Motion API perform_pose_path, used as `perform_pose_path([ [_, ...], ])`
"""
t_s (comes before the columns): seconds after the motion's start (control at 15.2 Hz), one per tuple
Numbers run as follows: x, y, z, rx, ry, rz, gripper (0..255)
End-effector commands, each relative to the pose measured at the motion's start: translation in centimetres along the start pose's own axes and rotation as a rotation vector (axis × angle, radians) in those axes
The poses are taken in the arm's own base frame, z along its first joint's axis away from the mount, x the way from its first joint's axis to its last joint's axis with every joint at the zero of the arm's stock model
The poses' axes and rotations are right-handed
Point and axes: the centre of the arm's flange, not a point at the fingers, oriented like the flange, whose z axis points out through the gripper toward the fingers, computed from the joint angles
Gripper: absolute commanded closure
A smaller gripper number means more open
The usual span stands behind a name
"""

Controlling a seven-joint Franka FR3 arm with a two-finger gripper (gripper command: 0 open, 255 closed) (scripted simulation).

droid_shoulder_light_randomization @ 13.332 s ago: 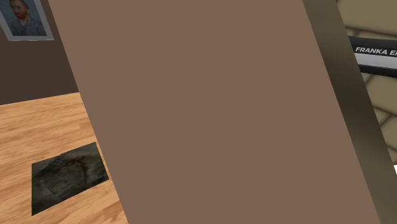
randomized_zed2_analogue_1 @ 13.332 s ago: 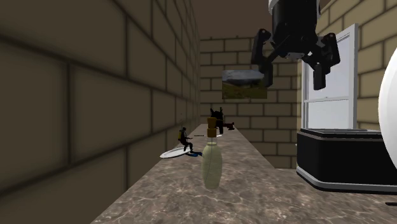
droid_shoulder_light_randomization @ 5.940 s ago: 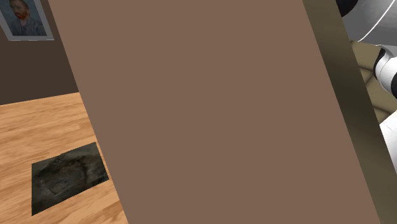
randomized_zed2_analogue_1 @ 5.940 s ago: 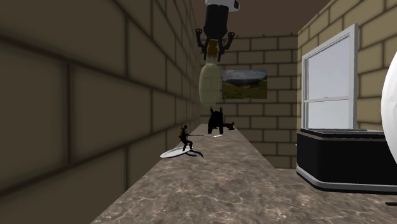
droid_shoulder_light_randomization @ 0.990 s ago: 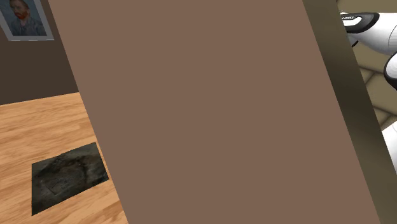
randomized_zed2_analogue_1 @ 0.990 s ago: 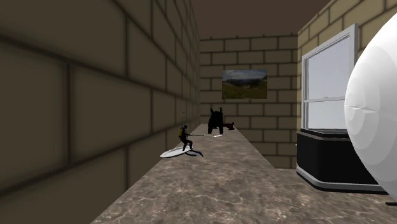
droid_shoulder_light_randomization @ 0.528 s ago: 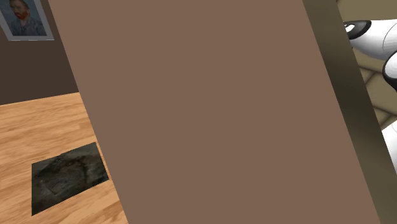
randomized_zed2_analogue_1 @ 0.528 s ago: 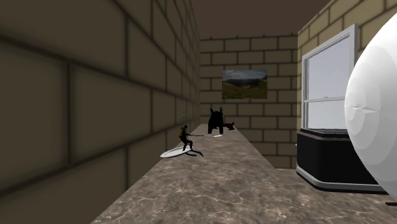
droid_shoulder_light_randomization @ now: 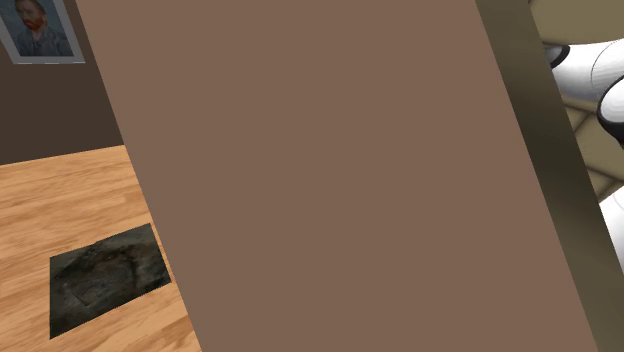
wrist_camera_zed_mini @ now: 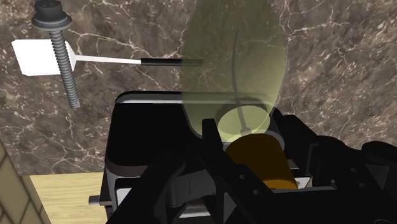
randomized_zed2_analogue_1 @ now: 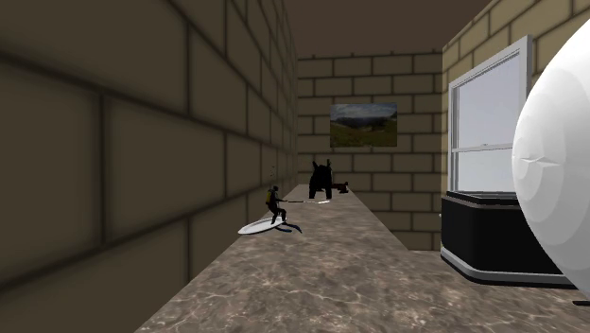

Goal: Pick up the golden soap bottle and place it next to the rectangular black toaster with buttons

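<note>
Pale yellow-green and see-through, the soap bottle (wrist_camera_zed_mini: 232, 57) hangs from the tool (wrist_camera_zed_mini: 251, 137), whose black fingers are clenched on its amber-brown neck in the wrist view. The bottle's body reaches out past the black toaster (wrist_camera_zed_mini: 137, 133) towards the dark marbled bench (wrist_camera_zed_mini: 331, 63); whether its base touches the bench I cannot tell. Beyond the toaster on the bench lie a grey screw (wrist_camera_zed_mini: 60, 51) and a white spatula (wrist_camera_zed_mini: 28, 57) with a thin black handle. The two cross each other, and the handle's end shows through the bottle. Beside the toaster on the tool's side sits a light wooden surface (wrist_camera_zed_mini: 63, 197). In the second exterior view a big white arm link (randomized_zed2_analogue_1: 558, 180) fills the right of the frame and covers part of the toaster (randomized_zed2_analogue_1: 492, 236), which stands at the lower right on the bench (randomized_zed2_analogue_1: 321, 274). Farther along the bench, at mid-frame, are a small dark figure on a white plate (randomized_zed2_analogue_1: 274, 216) and a black figurine (randomized_zed2_analogue_1: 321, 180), with a landscape painting (randomized_zed2_analogue_1: 362, 125) on the far brick wall and a window (randomized_zed2_analogue_1: 482, 132) at the right. A broad brown panel (droid_shoulder_light_randomization: 320, 170) blocks most of the shoulder view. Left of it are a wooden floor (droid_shoulder_light_randomization: 60, 200), a dark mat (droid_shoulder_light_randomization: 105, 272) at the lower left and a portrait (droid_shoulder_light_randomization: 40, 30) at the upper left, and white arm parts (droid_shoulder_light_randomization: 590, 70) peek in at the upper right.
</note>
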Motion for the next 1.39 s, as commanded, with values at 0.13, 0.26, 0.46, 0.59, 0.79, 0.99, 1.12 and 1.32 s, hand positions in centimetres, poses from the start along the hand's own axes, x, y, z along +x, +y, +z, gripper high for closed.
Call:
perform_pose_path([
  [0.13,-0.7,0.2,1.9,-0.001,0.001,0.0,255],
  [0.26,-1.0,0.3,2.9,-0.001,0.001,0.0,255],
  [0.46,-1.5,0.5,4.4,-0.001,0.001,0.0,255],
  [0.59,-1.8,0.6,5.4,-0.001,0.001,0.0,255],
  [0.79,-2.3,0.7,6.9,-0.001,0.001,0.0,255],
  [0.99,-2.8,0.9,8.4,-0.001,0.001,0.0,255],
  [1.12,-3.1,1.0,9.4,-0.001,0.001,0.0,255],
  [1.32,-3.4,1.1,10.3,-0.001,0.001,0.0,255],
])
